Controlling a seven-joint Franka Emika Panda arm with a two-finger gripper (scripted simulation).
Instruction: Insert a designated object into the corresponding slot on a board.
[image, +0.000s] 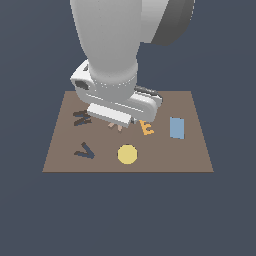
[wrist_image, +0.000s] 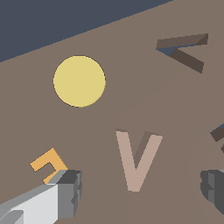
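Observation:
The tan-pink V piece lies flat on the brown board. In the exterior view only its tips show under the hand. My gripper is open, low over the piece, with one finger on each side and neither touching it. In the exterior view the gripper is near the board's middle. The dark V-shaped slot is empty and apart from the piece; in the exterior view the slot sits toward the board's front left.
An orange E lies just beside the gripper and also shows in the wrist view. A yellow disc sits in front, a blue rectangle to the exterior view's right, and a dark zigzag mark at the back left.

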